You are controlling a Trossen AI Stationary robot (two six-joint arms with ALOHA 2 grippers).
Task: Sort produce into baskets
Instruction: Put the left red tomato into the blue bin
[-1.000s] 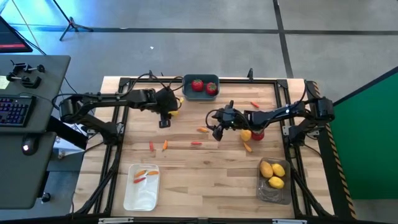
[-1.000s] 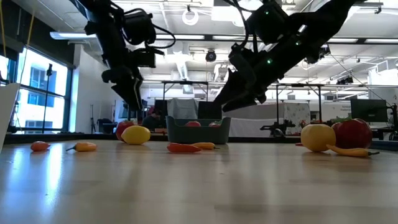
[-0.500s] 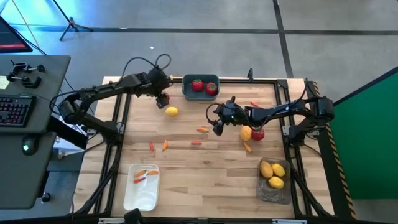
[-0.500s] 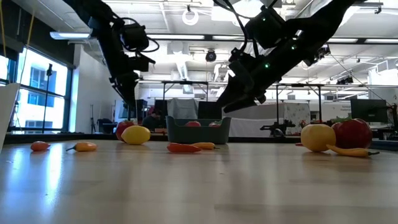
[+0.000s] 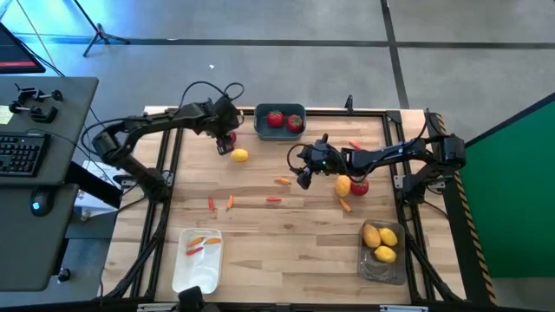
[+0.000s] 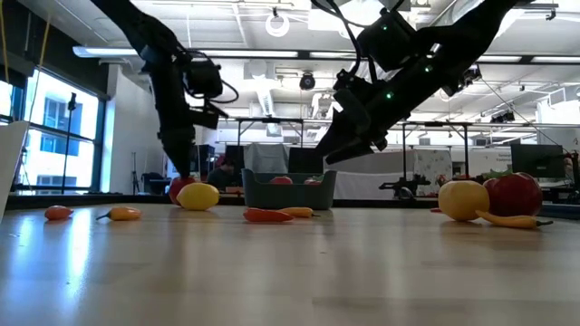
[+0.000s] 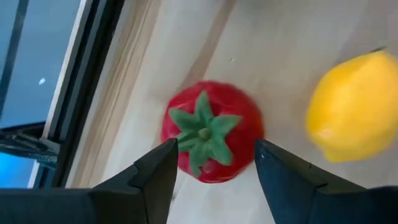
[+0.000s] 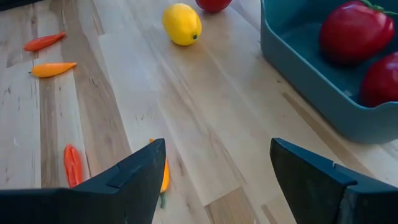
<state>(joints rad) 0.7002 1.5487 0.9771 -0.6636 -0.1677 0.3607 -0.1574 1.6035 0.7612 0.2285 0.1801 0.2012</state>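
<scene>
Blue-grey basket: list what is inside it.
The blue-grey basket holds two red tomatoes, side by side. The floor beneath them is covered; nothing else shows inside.

the high view looks straight down from far above, taking in the whole table point(image 5: 286, 234) and both arms. the low view sits at table-top level, facing across the boards into the room behind. the left wrist view hangs close over a red tomato point(image 7: 211, 132) beside a lemon point(image 7: 356, 106). the right wrist view looks along the table from farther off, and shares that lemon point(image 8: 182, 23) and the blue-grey basket point(image 8: 298, 62) with the high and low views.
</scene>
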